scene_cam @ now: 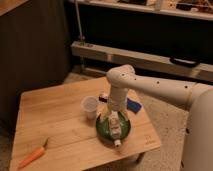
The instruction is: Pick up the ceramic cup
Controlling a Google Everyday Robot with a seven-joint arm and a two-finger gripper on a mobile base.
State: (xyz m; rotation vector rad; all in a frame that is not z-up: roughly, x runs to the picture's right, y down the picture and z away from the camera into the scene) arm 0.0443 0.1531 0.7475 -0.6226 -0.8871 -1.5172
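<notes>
We saw the gripper [116,129] pointing down over the green plate [102,131]; we could not tell whether it was released or clenched. The ceramic cup [90,106] stood upright just up and left of the gripper in the camera view, beside the plate's rim and apart from the gripper. A blue object [133,105] lay up and right of it. Far to its lower left, a carrot [32,156] lay on the wooden table [55,120].

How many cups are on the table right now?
1: the ceramic cup stands near the middle of the table, beside the green plate, over which the gripper hangs. The arm may hide another.
</notes>
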